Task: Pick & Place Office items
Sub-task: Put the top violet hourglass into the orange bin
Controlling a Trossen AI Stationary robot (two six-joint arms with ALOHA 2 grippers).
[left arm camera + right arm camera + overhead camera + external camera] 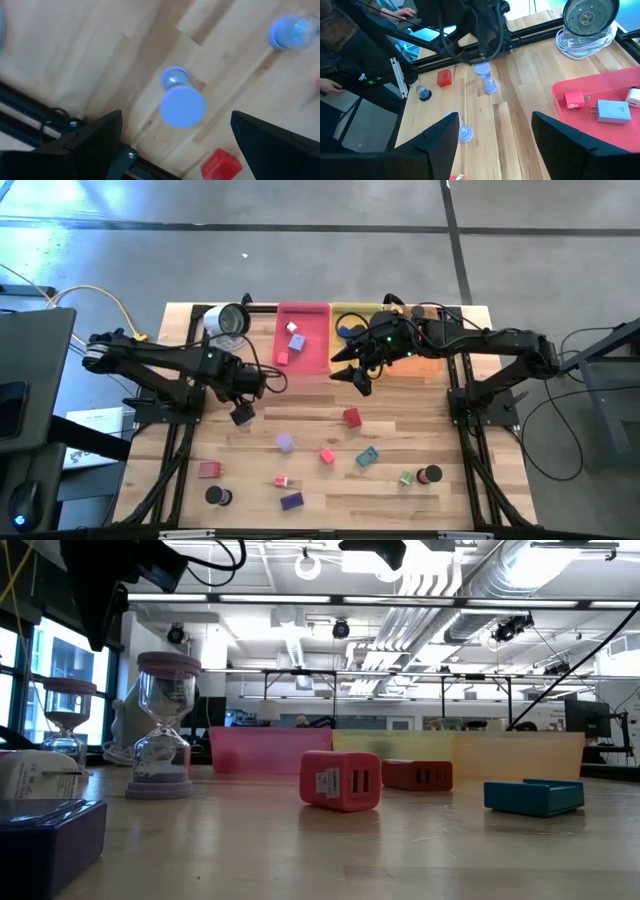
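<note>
The left gripper (243, 412), fingers wide apart and empty, hangs above the small lavender hourglass (181, 100), which stands upright directly below it on the wooden worktop (240, 470). The right gripper (352, 375), fingers apart, waits empty beside the pink tray (312, 360).

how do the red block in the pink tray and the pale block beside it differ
In the right wrist view, the red block is small and squarish, while the pale block is larger and lavender-white. The red block lies nearer the pink tray's table-side rim; the pale block lies further in. Both lie flat in that tray with metal plug prongs sticking out.
</note>
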